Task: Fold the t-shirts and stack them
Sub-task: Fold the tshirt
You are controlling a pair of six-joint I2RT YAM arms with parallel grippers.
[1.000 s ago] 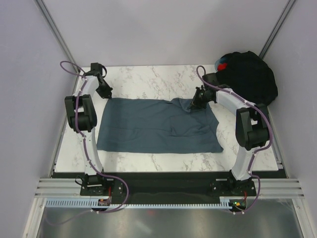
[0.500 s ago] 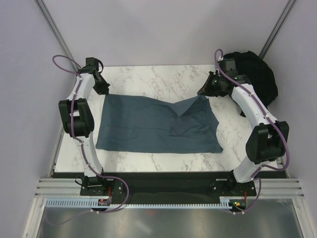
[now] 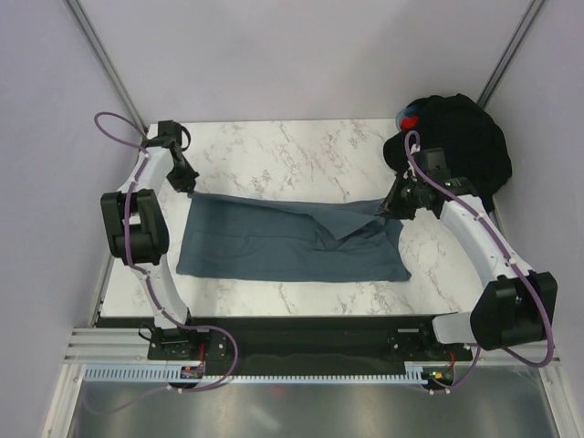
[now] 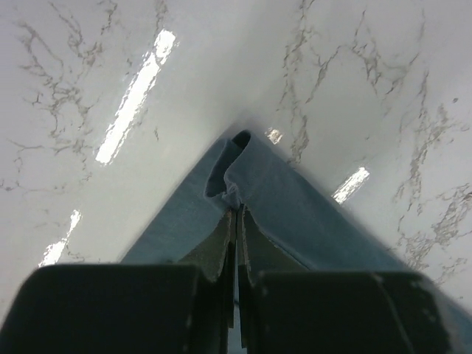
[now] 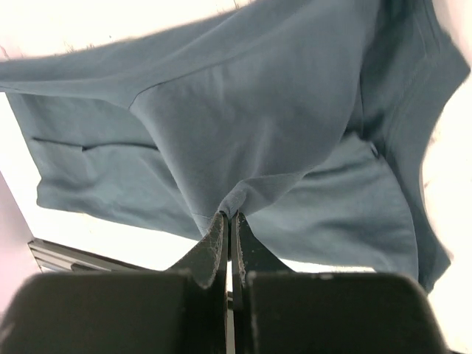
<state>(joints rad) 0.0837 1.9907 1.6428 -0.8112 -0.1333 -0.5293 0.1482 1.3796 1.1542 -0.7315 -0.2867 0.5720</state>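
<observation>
Tabletop point(image 3: 301, 146): shirt point(image 3: 274, 246) (blue-grey) in both grippers point(image 3: 187, 186) point(image 3: 390, 208).

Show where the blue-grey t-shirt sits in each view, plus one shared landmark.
Top external: blue-grey t-shirt spread out mid-frame.
Left wrist: one corner at centre, pinched by the left end effector.
Right wrist: fills most of the frame, pinched by the right end effector.
Shared landmark: the white tabletop under it.

The desk point(image 3: 292, 151) is showing a white marble pattern with grey veins. The spread t-shirt point(image 3: 274, 242) is showing plain slate blue-grey. The heap of t-shirts point(image 3: 465, 146) is showing plain black. The cables point(image 3: 102, 117) are showing purple. The arms point(image 3: 151, 171) are showing white with black joints.
</observation>
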